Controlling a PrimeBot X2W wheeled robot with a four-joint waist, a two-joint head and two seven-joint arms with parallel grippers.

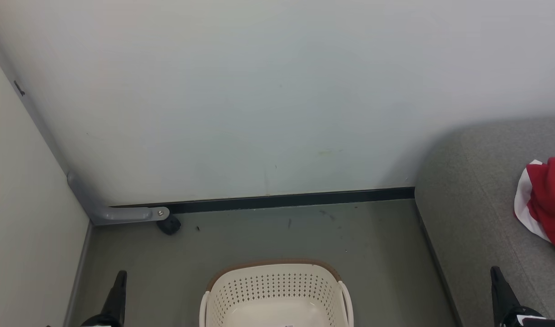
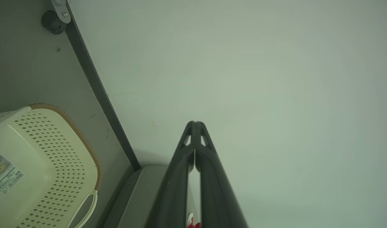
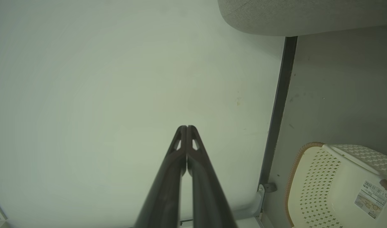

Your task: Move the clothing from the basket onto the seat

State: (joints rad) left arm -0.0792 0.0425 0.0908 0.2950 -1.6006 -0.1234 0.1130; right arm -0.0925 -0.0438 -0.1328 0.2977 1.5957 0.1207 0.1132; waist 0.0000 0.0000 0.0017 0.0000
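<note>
As far as the views show, clothing [image 1: 547, 204]: one red heap with white trim, lying on the seat [image 1: 468, 190], cut off by the right edge of the head view.
basket [image 1: 273, 286]: on the floor [image 1: 268, 236] by the wall [image 1: 259, 91], just left of the seat. The visible bottom is bare except for a sticker [image 2: 5, 174]. Its near end is out of frame.
left jaws: pressed together, pinching nothing, pointing at the wall.
right jaws: same, tips touching, nothing held, near the seat's front.
progress (judgement): transfer looks done or nearly so. Check the basket's near end.
handling (judgement): soft, light, limp fabric that drapes and sags, with no breakage risk. Loose layers may slip from a shallow pinch.
grip point (judgement): a raised bunched fold on top of the heap, pinched deep. Avoid the thin white edge, which would likely peel one layer off.
</note>
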